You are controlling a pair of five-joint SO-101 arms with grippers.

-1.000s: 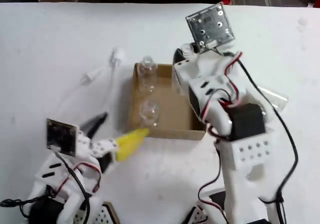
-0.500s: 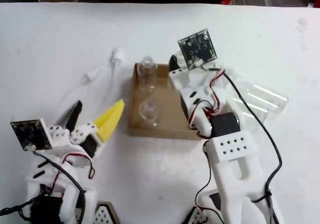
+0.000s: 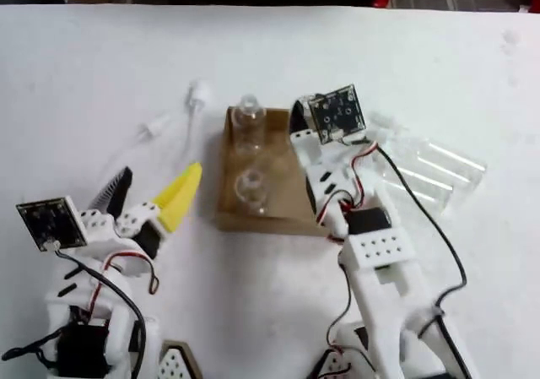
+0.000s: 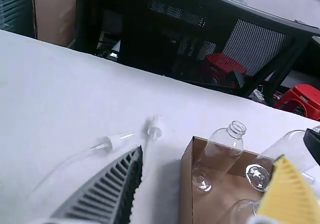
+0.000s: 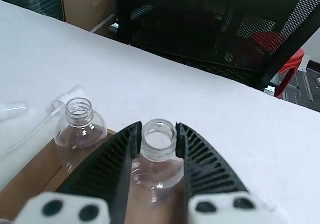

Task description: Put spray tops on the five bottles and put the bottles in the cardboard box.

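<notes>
A clear topless bottle [image 5: 156, 174] stands in the cardboard box [image 3: 221, 170], and my right gripper [image 5: 158, 130] is shut around its neck at the box's right side. My right arm [image 3: 337, 176] covers that bottle in the high view. Two more topless bottles are in the box, one at the far end [image 3: 247, 116] and one nearer the front [image 3: 251, 190]. Left of the box, my left gripper [image 3: 148, 186] stands open above the table and holds nothing. Two spray tops [image 3: 197, 93] [image 3: 155, 128] with thin tubes lie on the table beyond it.
Clear bottles [image 3: 432, 168] lie on their sides on the table right of the box. The table's far edge runs along dark chairs and a red stool [image 4: 300, 97]. White table surface stretches to the left of the spray tops.
My left arm has drawn back from the box's front edge to the left, its gripper still open. My right arm has shifted toward the near side, with the gripper staying over the box.
</notes>
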